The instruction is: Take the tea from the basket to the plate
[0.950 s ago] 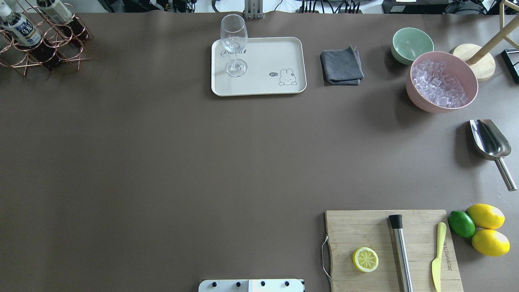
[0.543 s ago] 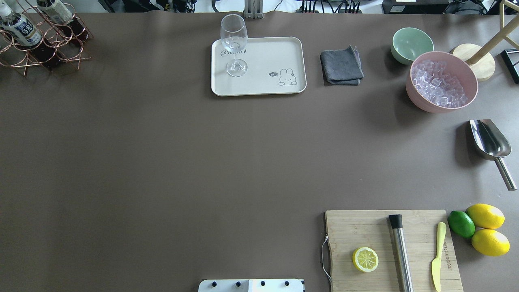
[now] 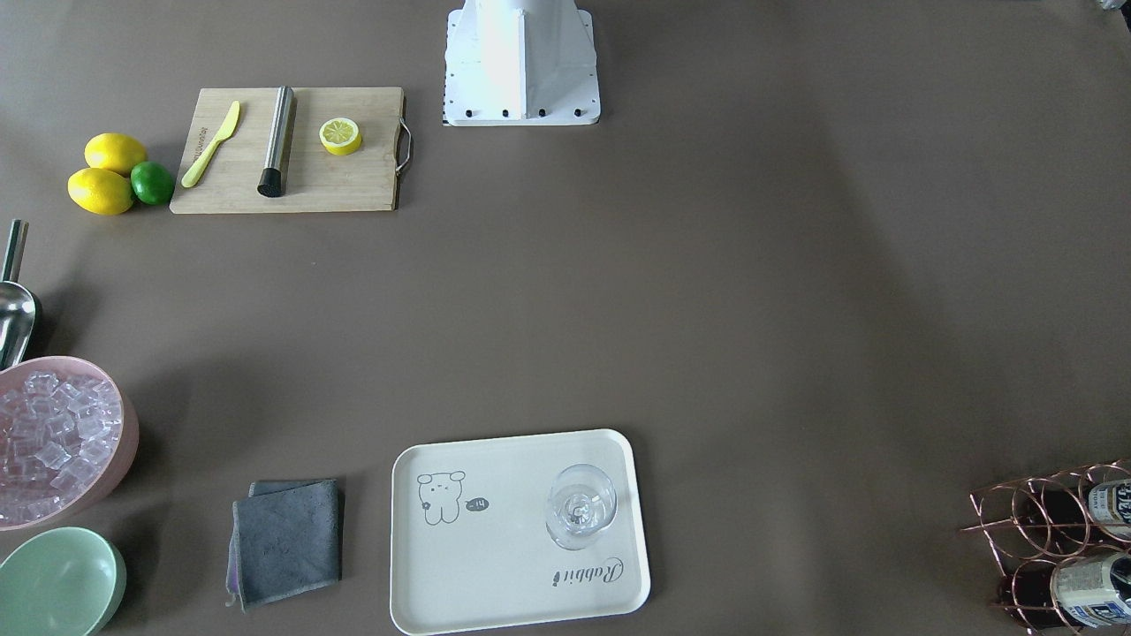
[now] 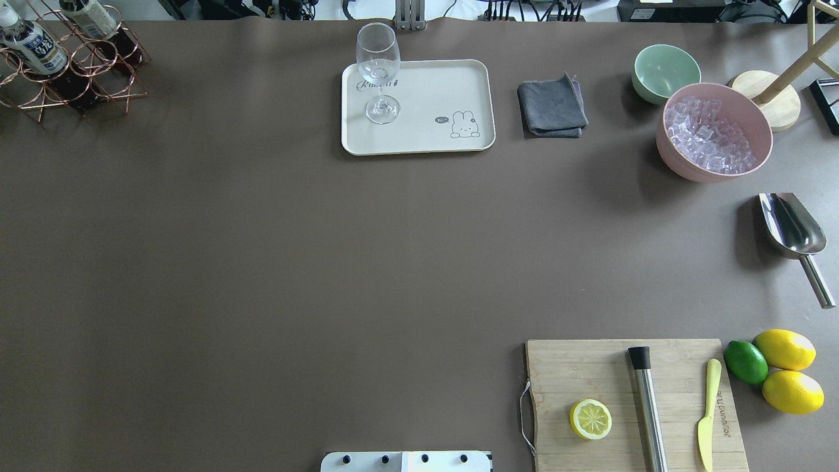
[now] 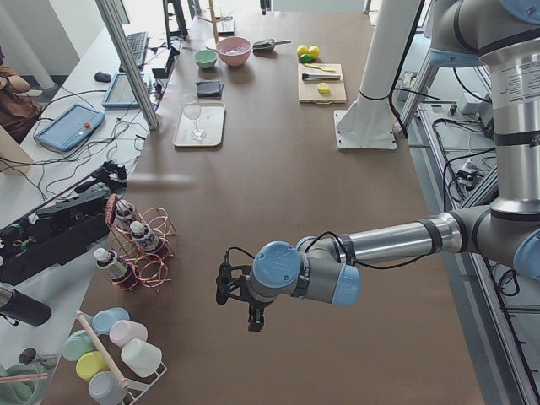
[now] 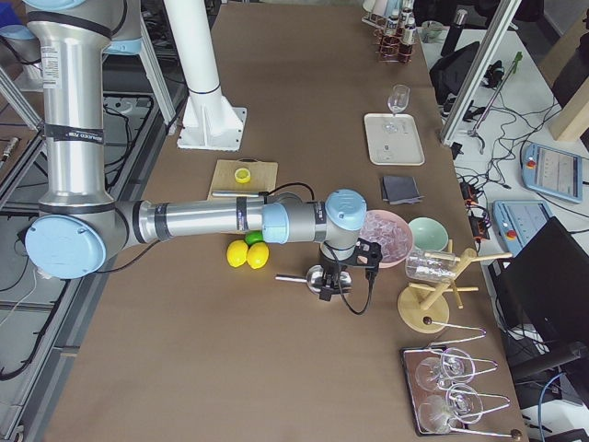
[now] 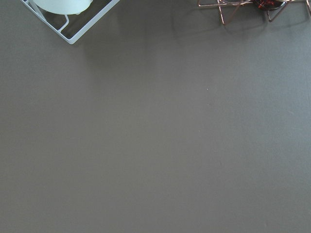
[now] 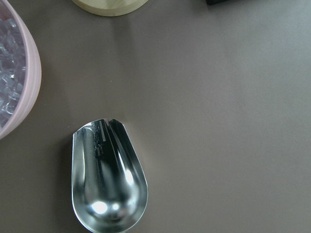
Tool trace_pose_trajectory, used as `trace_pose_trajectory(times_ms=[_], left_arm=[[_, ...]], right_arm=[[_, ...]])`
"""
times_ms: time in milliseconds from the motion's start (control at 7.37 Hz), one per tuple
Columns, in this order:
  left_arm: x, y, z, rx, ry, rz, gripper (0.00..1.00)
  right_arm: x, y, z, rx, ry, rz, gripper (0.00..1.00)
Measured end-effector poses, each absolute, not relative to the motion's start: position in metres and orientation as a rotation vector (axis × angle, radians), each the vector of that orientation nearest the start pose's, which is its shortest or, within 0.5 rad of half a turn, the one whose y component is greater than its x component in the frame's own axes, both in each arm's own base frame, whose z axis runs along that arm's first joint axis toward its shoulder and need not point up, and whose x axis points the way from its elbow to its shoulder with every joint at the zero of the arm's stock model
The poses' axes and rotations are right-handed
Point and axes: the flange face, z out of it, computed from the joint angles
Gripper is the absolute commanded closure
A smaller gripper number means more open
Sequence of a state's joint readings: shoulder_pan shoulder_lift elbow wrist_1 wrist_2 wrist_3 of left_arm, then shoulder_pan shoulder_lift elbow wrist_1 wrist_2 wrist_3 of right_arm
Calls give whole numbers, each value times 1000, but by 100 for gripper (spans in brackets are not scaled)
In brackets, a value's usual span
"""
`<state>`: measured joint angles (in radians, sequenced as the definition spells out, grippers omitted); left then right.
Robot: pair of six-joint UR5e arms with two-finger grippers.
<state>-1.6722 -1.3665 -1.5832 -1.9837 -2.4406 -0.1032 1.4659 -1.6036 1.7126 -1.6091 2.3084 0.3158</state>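
Left hand (image 5: 251,317) is the one for this. It hangs over bare worktop (image 5: 278,169), and in the left-end view the basket (image 5: 153,253) sits near it at about 10 o'clock. The left wrist view catches only the basket's copper feet at its 1 o'clock edge, so the hand is not yet over it. Right hand (image 6: 326,287) hovers above the scoop (image 8: 109,179) at the opposite end, well apart from the basket. Released or clenched: both hands are released, jaws wide open.

Tea (image 4: 34,47): three like bottles lie tilted in the basket's wire rings, none on the plate (image 4: 432,85). Overhead, the long axis runs roughly 11-to-5, with the white caps raised at the 11 end. Clear plastic, dark reddish-brown liquid, white-and-blue label.

My read: grasp near the neck and pull out along that axis, not straight up. Plate sits at overhead 12 o'clock. The glass (image 4: 378,56) stands on its 9 o'clock side, so aim the set-down at the 3 o'clock side.
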Motion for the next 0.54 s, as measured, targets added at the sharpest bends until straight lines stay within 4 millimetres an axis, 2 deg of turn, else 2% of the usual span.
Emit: trace_pose_trajectory(times_ms=[407,543], left_arm=[[-100,-410,688,191,874,-151,2],[-102,-429,675,162,888,-257,2]], right_arm=[[13,-484,612,-89,-734,165,0],[12,-483,613,-91,-734,163,0]])
